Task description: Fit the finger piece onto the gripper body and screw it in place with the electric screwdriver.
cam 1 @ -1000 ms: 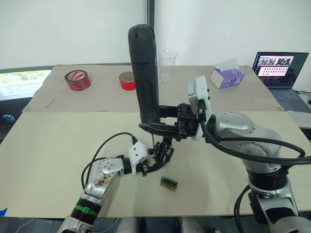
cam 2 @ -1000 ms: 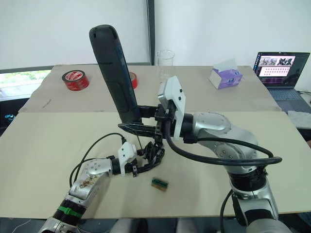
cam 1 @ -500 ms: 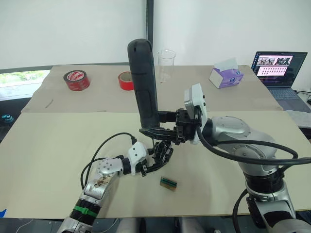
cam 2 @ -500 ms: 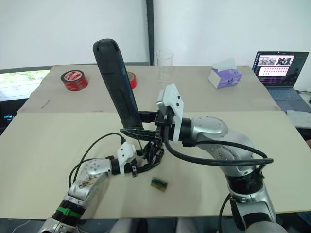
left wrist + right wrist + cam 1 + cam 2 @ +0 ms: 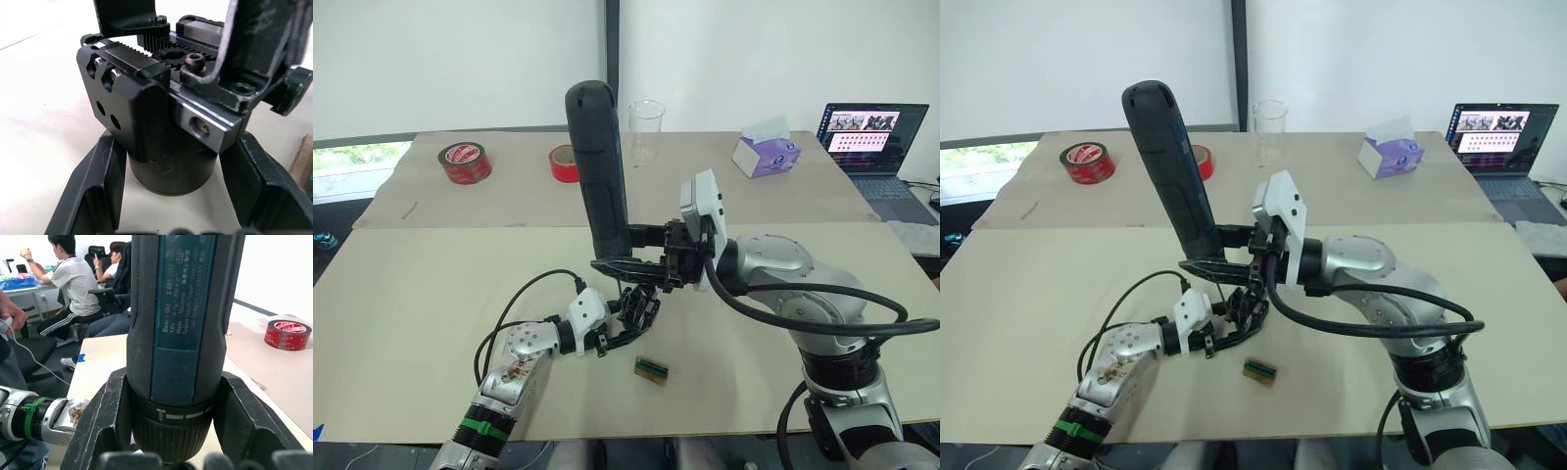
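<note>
My left gripper (image 5: 628,321) is shut on the round base of the small black gripper body (image 5: 639,305), which stands upright on the table. In the left wrist view my two fingers (image 5: 93,191) flank that base, under the gripper body (image 5: 156,117). On its toothed top stands a black finger piece (image 5: 254,44) with a hex screw (image 5: 195,61) at its foot. My right gripper (image 5: 612,247) is shut on the electric screwdriver (image 5: 597,166), which is held nearly upright just above the body with its bit end down. The right wrist view shows the screwdriver (image 5: 181,333) clamped between my fingers (image 5: 102,426).
A small green-and-brown block (image 5: 652,368) lies in front of the gripper body. At the back stand two red tape rolls (image 5: 465,162) (image 5: 564,163), a clear beaker (image 5: 647,127), a tissue box (image 5: 768,155) and a laptop (image 5: 871,137). People (image 5: 73,279) sit beyond the table's left side.
My right gripper has lowered the screwdriver towards the gripper body and shifted slightly left. The left gripper and the body have stayed in place.
</note>
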You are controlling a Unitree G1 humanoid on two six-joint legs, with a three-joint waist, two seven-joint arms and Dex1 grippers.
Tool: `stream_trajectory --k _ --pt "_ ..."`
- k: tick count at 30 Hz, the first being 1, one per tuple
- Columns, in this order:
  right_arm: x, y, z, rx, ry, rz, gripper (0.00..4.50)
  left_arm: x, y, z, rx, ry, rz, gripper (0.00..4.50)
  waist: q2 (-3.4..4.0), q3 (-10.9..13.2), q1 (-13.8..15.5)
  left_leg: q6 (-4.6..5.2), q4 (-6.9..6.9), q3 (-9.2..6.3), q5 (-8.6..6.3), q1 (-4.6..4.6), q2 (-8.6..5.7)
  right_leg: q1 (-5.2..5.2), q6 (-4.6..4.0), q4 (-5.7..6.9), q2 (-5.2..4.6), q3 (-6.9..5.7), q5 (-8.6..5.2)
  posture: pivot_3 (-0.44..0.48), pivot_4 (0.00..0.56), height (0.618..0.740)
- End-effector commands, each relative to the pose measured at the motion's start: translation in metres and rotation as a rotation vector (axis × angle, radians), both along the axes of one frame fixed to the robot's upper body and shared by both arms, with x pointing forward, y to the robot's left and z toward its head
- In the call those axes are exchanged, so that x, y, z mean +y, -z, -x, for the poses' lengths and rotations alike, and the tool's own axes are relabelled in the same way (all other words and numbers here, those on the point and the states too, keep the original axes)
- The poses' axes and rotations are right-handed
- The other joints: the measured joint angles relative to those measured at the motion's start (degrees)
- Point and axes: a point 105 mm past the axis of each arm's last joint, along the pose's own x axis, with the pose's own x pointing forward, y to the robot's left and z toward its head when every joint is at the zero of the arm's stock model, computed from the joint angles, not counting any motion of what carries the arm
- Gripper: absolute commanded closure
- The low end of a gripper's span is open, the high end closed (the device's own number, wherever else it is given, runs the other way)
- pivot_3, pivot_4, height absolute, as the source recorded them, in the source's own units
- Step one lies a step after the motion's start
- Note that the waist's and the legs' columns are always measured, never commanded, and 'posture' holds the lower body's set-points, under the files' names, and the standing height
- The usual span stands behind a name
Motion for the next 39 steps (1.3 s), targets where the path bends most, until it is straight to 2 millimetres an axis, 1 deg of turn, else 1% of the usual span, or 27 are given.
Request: stream_trajectory --k 1,11,22,30,36,39 --pt "0.0 -0.013 0.006 -0.067 -0.017 -0.044 2.58 0.004 0.026 0.008 0.093 -0.005 -0.039 2.24 0.0 0.0 0.0 0.0 0.0 0.0 0.0 0.0 0.0 0.0 0.0 0.0 0.0 0.0 0.0 0.0 0.15 0.74" --pt "0.001 -0.011 0.005 -0.066 -0.02 -0.039 2.58 0.005 0.035 0.008 0.098 -0.01 -0.039 2.24 0.0 0.0 0.01 0.0 0.0 -0.01 0.0 0.01 0.0 0.01 -0.01 0.0 -0.04 0.01 0.0 0.0 0.15 0.74" --pt "0.003 -0.016 0.009 -0.062 -0.044 -0.048 2.58 0.006 0.036 0.01 0.099 -0.004 -0.037 2.24 0.0 0.0 0.0 -0.01 0.0 -0.03 0.0 0.01 0.01 0.01 -0.03 0.0 -0.11 0.01 -0.01 0.0 0.15 0.74" --pt "0.004 -0.017 0.01 -0.06 -0.052 -0.042 2.58 0.007 0.037 0.011 0.101 -0.007 -0.04 2.24 0.0 0.0 0.0 -0.01 -0.01 -0.05 0.0 0.01 0.01 0.0 -0.07 -0.01 -0.34 -0.01 -0.03 0.0 0.15 0.74" --pt "0.004 -0.023 0.01 -0.051 -0.058 -0.059 2.58 0.007 0.039 0.011 0.106 -0.009 -0.041 2.24 0.0 0.0 -0.02 -0.01 -0.02 -0.05 0.0 0.01 0.0 0.01 -0.07 0.0 -0.48 -0.3 -0.02 0.0 0.15 0.74" --pt "0.002 -0.019 0.008 -0.045 -0.05 -0.046 2.58 0.007 0.039 0.012 0.109 -0.008 -0.042 2.24 0.0 0.0 -0.01 -0.01 -0.02 -0.08 0.0 0.01 0.0 0.02 -0.08 0.0 -0.55 -0.5 0.0 0.0 0.15 0.74"
